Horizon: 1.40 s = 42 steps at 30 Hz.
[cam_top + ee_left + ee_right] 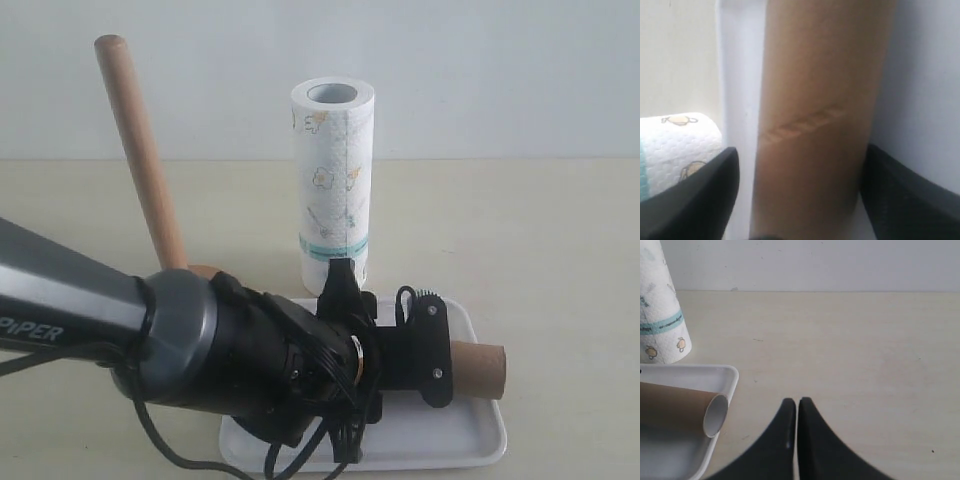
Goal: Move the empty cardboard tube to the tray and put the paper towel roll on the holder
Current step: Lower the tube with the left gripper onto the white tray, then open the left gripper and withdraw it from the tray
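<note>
We see the cardboard tube (478, 368) lying flat in the white tray (450, 448), its open end close to the tray's right rim. The left gripper (800, 150) reaches across over the tray and is open astride the tube. One of its fingers (695, 200) stands clear of the tube, with white tray showing in the gap. We cannot tell whether the other finger touches the tube.

The paper towel roll (335, 180) stands upright on the worktop (560, 230), just behind the tray. To its left is the wooden holder (140, 150), its rod leaning left in the exterior view and its base mostly hidden behind the left arm.

The right gripper (797, 440) hangs above bare worktop beside the tray's corner, its fingers pressed together and holding nothing.
</note>
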Motion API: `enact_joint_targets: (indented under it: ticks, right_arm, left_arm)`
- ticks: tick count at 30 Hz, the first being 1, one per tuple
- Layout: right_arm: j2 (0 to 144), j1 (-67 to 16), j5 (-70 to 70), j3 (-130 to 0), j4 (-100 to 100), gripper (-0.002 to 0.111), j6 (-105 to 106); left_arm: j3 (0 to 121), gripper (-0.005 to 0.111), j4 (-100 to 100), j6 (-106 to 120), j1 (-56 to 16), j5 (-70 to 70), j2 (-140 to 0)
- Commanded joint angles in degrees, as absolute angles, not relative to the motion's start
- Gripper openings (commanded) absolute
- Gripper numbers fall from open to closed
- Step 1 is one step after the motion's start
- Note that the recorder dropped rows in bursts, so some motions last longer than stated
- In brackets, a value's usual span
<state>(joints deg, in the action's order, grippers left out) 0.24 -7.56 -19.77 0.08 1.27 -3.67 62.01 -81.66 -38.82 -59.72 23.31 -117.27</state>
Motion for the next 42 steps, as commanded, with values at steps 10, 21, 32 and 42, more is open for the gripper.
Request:
enact_joint_targets:
  ticks: [10, 21, 32, 42]
  right_arm:
    - [0.0, -7.4, -19.1, 0.0, 1.7, 0.001, -4.0]
    - [0.0, -7.4, -19.1, 0.0, 1.7, 0.001, -4.0]
    - [0.0, -7.4, -19.1, 0.0, 1.7, 0.001, -4.0]
    - [0.0, -7.4, -19.1, 0.0, 1.7, 0.001, -4.0]
  left_arm:
    - [62.0, 0.064, -73.4, -37.0, -60.0, 24.1, -106.4]
    - [61.9, 0.064, -67.8, -34.8, -60.0, 24.2, -97.7]
    - [61.9, 0.039, -51.9, -31.5, -60.0, 24.2, -87.1]
    - [61.9, 0.005, -22.9, -18.7, -60.0, 33.9, -72.1]
